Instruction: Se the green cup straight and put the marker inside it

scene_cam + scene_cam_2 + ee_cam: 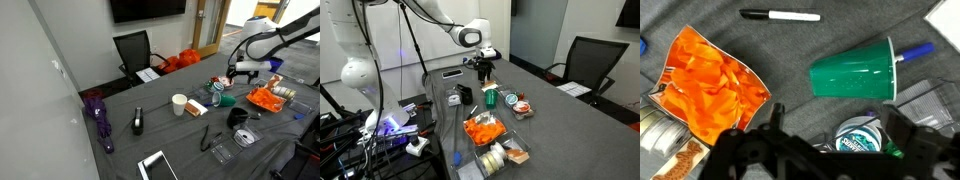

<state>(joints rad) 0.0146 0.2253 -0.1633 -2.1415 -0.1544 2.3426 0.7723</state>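
The green cup [855, 70] lies on its side on the grey table, mouth toward the right of the wrist view. It also shows as a small dark green shape in an exterior view [491, 96]. The black marker [780, 15] lies flat at the top of the wrist view, apart from the cup. My gripper [838, 125] is open and empty, hovering above the table just short of the cup. It shows in both exterior views [240, 72] [485, 68]. A round tin [858, 135] with a teal label lies below, between the fingers.
An orange snack bag [710, 85] lies beside the cup, also in both exterior views [480, 128] [265, 98]. A blue pen [918, 50] lies by the cup's mouth. A white paper cup [179, 104], a purple umbrella [97, 115] and a tablet [157, 165] stand further along the table.
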